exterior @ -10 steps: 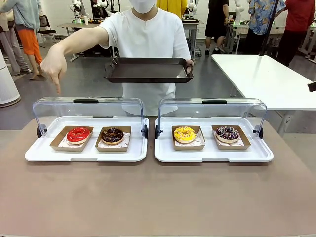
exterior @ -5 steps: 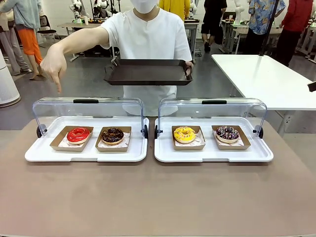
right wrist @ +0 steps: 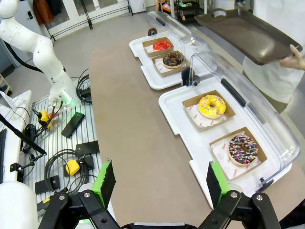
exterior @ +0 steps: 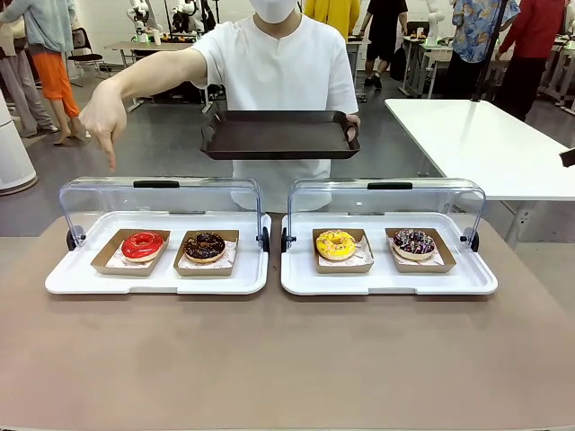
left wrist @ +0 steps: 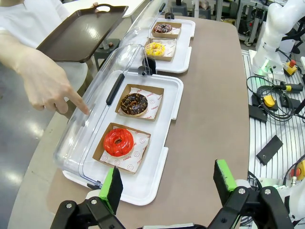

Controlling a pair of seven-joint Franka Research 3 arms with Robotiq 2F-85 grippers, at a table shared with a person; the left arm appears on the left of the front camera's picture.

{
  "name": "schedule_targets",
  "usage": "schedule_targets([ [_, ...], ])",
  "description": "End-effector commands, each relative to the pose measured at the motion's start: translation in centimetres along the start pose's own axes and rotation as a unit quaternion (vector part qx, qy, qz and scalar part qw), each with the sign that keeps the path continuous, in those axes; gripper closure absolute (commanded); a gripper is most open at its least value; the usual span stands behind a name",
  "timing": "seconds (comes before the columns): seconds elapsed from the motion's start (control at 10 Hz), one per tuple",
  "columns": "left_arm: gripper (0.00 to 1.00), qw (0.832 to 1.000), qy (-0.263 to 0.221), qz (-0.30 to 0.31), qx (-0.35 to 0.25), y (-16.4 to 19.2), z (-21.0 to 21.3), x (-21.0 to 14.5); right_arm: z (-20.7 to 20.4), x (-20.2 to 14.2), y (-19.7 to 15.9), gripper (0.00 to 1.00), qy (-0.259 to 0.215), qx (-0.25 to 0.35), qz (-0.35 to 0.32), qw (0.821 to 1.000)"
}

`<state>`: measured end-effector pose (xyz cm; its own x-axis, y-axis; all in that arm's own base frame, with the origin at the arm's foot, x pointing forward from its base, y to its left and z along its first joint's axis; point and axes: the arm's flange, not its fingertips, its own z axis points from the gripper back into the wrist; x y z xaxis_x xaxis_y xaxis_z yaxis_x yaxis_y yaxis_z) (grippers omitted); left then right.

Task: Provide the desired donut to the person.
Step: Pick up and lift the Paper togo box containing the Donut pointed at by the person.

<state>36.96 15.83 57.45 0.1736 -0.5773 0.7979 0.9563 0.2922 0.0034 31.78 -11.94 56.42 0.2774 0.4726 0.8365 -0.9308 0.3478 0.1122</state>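
We log the left pincer (left wrist: 167,185) and right pincer (right wrist: 159,183): black links, green pads (left wrist: 112,187). The person (exterior: 287,54) wears a white T-shirt (exterior: 269,90), white mask (exterior: 272,9).

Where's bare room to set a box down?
Brown tabletop on the robot's side of the left white plastic tray and right white plastic tray is bare; so is the person's dark tray. Inside the white trays, cardboard donut boxes crowd.
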Motion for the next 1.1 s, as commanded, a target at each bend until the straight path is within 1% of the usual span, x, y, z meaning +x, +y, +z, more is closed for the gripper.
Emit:
schedule_targets([
  [0.0, 0.00, 1.000, 0.000, 0.001, -0.003, 0.0, 0.0, 0.1, -0.1, 0.0, 0.0, 0.00, 0.000, 0.002, -0.004, 1.000],
  [0.8, 0.00, 1.000, 0.000, 0.000, 0.000, 0.0, 0.0, 0.0, -0.1, 0.0, 0.0, 0.00, 0.000, 0.002, -0.004, 1.000],
  [0.9, 0.00, 1.000, 0.009, -0.025, -0.016, 0.0, -0.1, 0.7, -0.1, 0.0, 0.0, 0.00, 0.000, 0.002, -0.004, 1.000],
  [1.0, 0.00, 0.997, 0.046, -0.058, -0.021, -0.1, -0.8, 1.9, -0.1, 0.0, 0.0, 0.00, 0.000, 0.002, -0.004, 1.000],
])
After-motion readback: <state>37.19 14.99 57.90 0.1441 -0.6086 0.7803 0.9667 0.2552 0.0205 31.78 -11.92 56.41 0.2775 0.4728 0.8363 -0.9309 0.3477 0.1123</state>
